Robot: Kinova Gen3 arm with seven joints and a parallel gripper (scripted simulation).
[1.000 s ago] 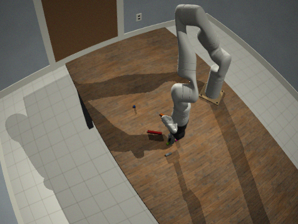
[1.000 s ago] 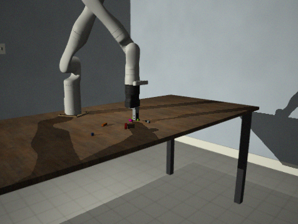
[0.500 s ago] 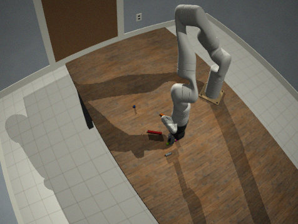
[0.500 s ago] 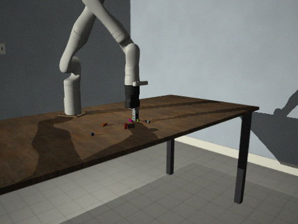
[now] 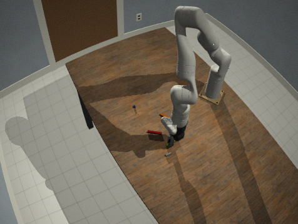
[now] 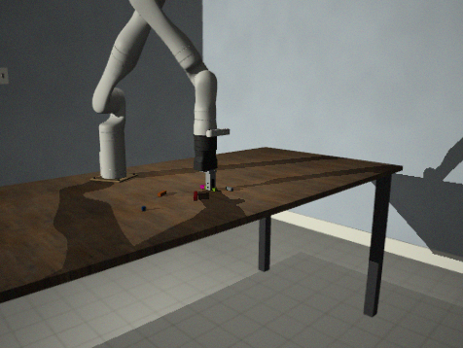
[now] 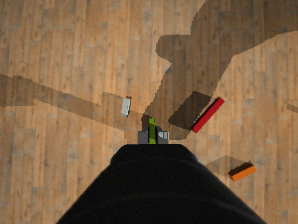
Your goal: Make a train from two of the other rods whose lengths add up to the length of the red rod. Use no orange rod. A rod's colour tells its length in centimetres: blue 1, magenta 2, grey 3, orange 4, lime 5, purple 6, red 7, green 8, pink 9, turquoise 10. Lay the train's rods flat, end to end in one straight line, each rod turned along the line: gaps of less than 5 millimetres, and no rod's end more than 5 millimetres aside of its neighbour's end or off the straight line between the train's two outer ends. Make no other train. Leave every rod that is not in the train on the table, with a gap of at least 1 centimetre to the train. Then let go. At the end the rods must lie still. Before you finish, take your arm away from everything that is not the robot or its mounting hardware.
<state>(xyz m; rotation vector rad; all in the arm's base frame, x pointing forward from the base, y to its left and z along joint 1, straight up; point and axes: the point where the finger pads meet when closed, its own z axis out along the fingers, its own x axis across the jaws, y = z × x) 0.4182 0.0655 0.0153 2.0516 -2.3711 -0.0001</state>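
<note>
Gripper [image 5: 170,142] [image 6: 210,188] [image 7: 152,132]: fingers narrowly apart, one on each side of the lime rod [image 5: 168,144] [image 6: 213,190] [image 7: 152,121]; we cannot tell whether they clamp it. The rod is low, at or near the table top; contact unclear.

Magenta rod [image 6: 202,187]: close by in the exterior view, hidden from the wrist; its gap and alignment to lime cannot be read. Lime plus magenta matches red, so we judge the step to be joining these two. We should square lime to magenta's line, close any gap by small lengthwise moves, open gently, then lift straight up. Risk: a twist on release.

Outward: grey rod [image 5: 168,154] [image 6: 230,189] [image 7: 126,106] and red rod [image 5: 154,132] [image 6: 195,195] [image 7: 208,115] apart from lime; orange rod [image 5: 163,115] [image 6: 161,193] [image 7: 242,172] and blue rod [image 5: 134,106] [image 6: 143,208] farther off.
</note>
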